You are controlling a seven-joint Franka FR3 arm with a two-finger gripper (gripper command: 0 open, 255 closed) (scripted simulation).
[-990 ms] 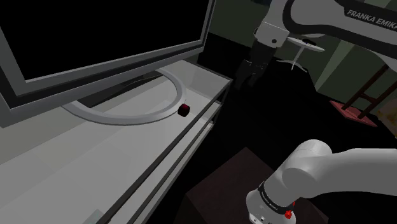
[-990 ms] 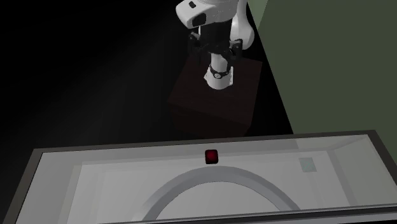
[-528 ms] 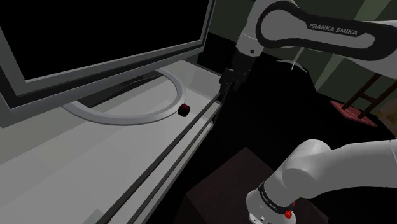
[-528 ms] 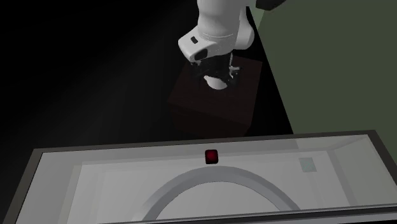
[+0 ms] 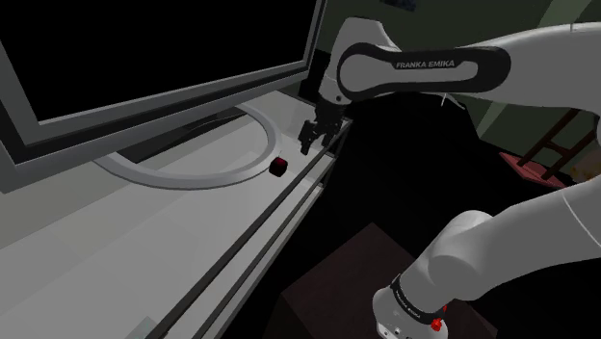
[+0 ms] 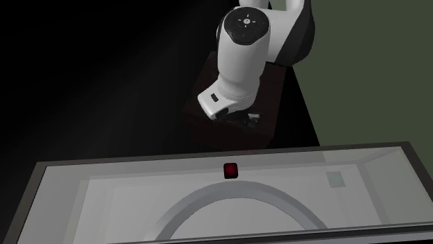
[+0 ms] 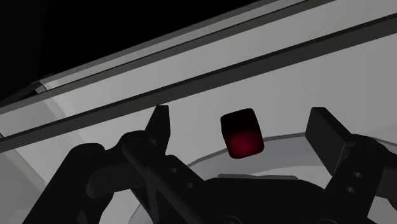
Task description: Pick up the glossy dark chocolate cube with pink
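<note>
While the wide dark screen [image 5: 144,58] stands on a long white cabinet [image 5: 116,255], the white arm [image 5: 433,69] stretches across from the stand to the cabinet's front edge. The screen's curved grey foot [image 5: 183,176] lies flat on the top. The black gripper [image 5: 317,143] hangs above the top near the front edge, fingers spread apart, gripping nothing. A small dark cube [image 5: 278,166] with a pinkish-red glow sits on the top just outside the foot's curve, near the front edge. In the wrist view it lies beyond and between the fingers, untouched.

The small glossy cube [image 6: 230,170], near-black with a deep red-pink glow on its faces, sits flat and square on the pale grey cabinet top [image 6: 104,201], just outside the curved grey stand foot [image 6: 189,203], at its 12 o'clock in the second exterior view.
</note>
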